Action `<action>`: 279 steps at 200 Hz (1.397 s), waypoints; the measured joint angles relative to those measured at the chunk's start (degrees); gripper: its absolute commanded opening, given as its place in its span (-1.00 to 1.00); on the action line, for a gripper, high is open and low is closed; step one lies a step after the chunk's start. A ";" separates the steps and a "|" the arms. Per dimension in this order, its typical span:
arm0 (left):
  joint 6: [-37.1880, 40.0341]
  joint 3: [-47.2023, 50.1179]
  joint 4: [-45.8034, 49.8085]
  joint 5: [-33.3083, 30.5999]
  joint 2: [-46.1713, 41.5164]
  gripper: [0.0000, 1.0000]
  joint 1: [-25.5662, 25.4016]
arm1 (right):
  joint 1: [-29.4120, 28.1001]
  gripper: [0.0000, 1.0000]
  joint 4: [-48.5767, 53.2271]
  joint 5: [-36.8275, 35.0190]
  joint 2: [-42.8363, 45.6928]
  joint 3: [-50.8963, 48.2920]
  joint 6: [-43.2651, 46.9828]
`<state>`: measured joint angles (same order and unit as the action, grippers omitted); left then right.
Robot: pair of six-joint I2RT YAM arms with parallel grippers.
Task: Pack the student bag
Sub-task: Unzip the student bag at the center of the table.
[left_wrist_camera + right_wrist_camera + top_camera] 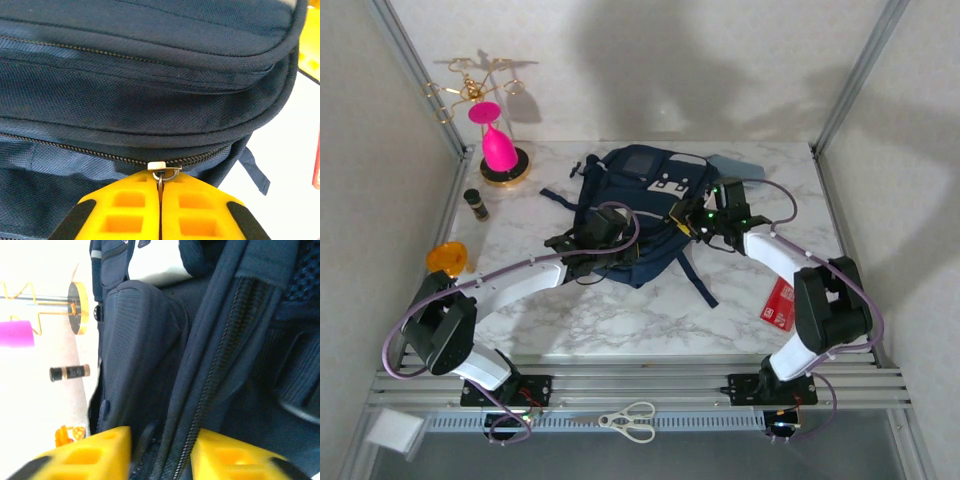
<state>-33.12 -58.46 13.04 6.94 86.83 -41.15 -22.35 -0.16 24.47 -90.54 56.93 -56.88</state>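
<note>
A: L gripper (160,186)?
B: Fingers were clamped on zip pull (163,170). Student bag (150,85) lay just ahead of tips; zip track (75,149) ran crosswise to them.
A: R gripper (161,442)?
B: Fingers apart, bag seam betw. them; pinching or not, couldn't tell. L held the pull.

The left arm (515,285) and right arm (775,255) are white with black joints and purple cables. The left tool (160,212) and right tool (160,455) have yellow latticed fingers (125,207).

Bright overhead light — soft shadows on back wall (650,60), wrist-cam bkgds overexposed.
</note>
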 measured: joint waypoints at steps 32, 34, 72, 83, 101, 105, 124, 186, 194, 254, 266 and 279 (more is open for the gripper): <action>-0.02 0.00 -0.02 0.42 0.35 -1.00 -0.26 | -5.92 0.01 -2.36 -4.61 4.74 -3.85 -5.70; -0.02 0.00 -0.04 0.42 0.35 -1.00 -0.28 | -6.40 0.01 -2.40 -5.01 4.92 -3.91 -6.23; -0.02 0.00 -0.85 0.83 0.39 -1.00 -0.50 | -14.12 -0.03 -3.56 -12.11 6.67 -3.96 -12.33; -0.02 0.00 -0.90 0.83 0.37 -1.00 -0.50 | -15.52 -0.07 -3.85 -13.66 6.56 -3.96 -13.70; -0.02 0.00 -0.87 0.76 0.39 -1.00 -0.50 | -16.35 -0.27 -3.54 -15.98 5.01 -3.23 -15.15; -0.02 0.00 -0.87 0.74 0.37 -1.00 -0.50 | -16.39 -0.31 -3.65 -16.39 4.57 -3.15 -15.41; 0.00 0.00 -0.81 -0.50 0.39 -1.00 -0.50 | -16.61 -0.64 -3.89 -17.57 3.30 -3.15 -16.81; 0.17 0.07 0.09 -3.23 -1.33 -1.00 -0.44 | -15.32 -1.00 -3.06 -18.34 6.38 -4.39 -13.53; 0.15 0.04 0.07 -2.80 -2.03 -1.00 -0.74 | -13.79 -1.00 -3.04 -16.26 7.74 -5.18 -12.02; 0.13 -3.76 -0.81 -4.83 -0.85 -1.00 -7.08 | 9.70 -1.00 3.15 13.73 12.72 -7.10 3.26; 0.17 -3.78 0.52 -5.22 0.44 -1.00 -6.58 | 14.36 -1.00 4.83 15.45 12.26 -7.10 5.29; 0.39 -3.67 2.03 -5.46 1.68 -1.00 -5.64 | 18.05 -1.00 5.68 16.13 11.69 -7.13 6.80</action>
<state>-32.73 -62.13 15.07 1.48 88.51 -46.78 -4.29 5.52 40.60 -78.85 49.80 -50.09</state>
